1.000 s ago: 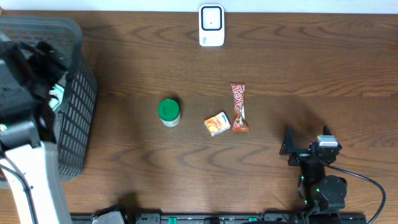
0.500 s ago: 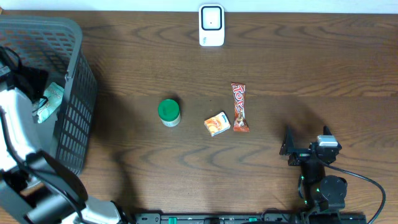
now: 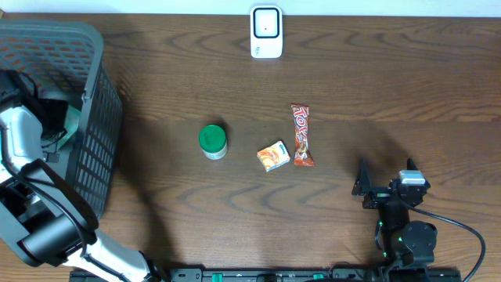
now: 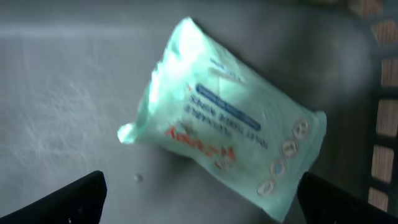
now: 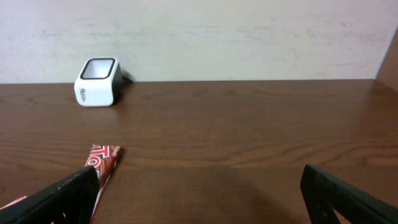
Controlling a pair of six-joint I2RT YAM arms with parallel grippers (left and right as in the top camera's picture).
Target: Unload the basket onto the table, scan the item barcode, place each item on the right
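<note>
Left wrist view: left pincer agape over mint packet in basket; right pincer agape, empty

On the table: basket at far left, packet lying inside on its floor. Scanner at the far edge, centre. Mid-table, left to right: lidded tub, small box, candy bar, the last two just beside each other.
</note>
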